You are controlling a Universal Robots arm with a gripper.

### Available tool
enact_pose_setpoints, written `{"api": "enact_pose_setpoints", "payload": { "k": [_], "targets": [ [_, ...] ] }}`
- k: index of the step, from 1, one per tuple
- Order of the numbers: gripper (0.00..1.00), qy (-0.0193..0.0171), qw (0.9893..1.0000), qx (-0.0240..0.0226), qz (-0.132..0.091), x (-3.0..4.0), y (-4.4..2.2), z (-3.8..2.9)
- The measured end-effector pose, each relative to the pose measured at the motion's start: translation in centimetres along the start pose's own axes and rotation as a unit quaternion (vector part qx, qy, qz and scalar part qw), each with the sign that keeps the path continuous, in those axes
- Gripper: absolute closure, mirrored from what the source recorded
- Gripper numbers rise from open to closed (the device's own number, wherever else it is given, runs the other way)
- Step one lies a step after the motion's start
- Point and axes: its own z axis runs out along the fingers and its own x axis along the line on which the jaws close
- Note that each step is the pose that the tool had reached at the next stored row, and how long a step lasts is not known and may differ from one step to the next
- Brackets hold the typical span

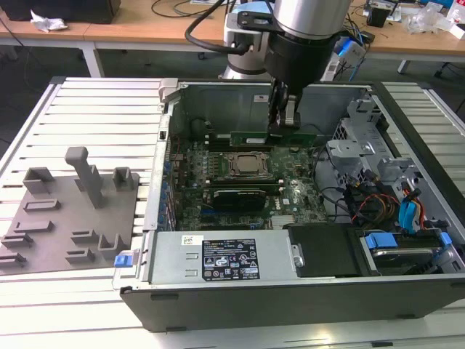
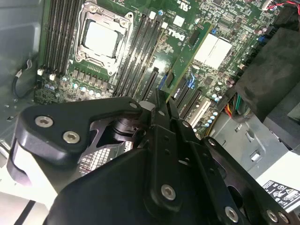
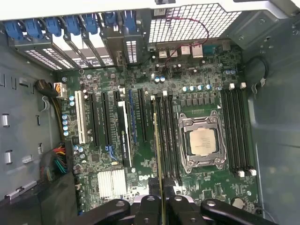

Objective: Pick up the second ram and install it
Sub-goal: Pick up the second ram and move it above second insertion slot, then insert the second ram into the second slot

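The gripper (image 1: pixel 282 125) hangs inside the open computer case (image 1: pixel 218 93), fingers pinched on the second ram (image 1: pixel 272 138), which it carries edge-down above the motherboard (image 1: pixel 290 190). In the first wrist view the stick (image 3: pixel 157 154) runs straight out from between the fingertips, its long axis parallel to the empty memory slots (image 3: pixel 167 136) beside the processor socket (image 3: pixel 201 142), and it looks lined up over them.

— Bright enough in here?
— Even overhead light, soft shadows inside the computer case (image 1: pixel 218 94). Glare whitens the processor (image 2: pixel 101 37) lid; the pincer (image 2: pixel 159 101) looms dark and slightly blurred up close.
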Motion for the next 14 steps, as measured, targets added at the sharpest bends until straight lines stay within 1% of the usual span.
{"api": "enact_pose_setpoints", "payload": {
  "k": [2, 4, 14],
  "targets": [
    [0.86, 0.0, 1.0, 0.0, 0.0, 0.02, -0.03, 0.68],
    [0.86, 0.0, 1.0, 0.0, 0.0, 0.04, -0.05, 1.11],
    [0.86, -0.0005, 1.0, 0.0, 0.0, 0.05, -0.05, 1.24]
  ]
}}
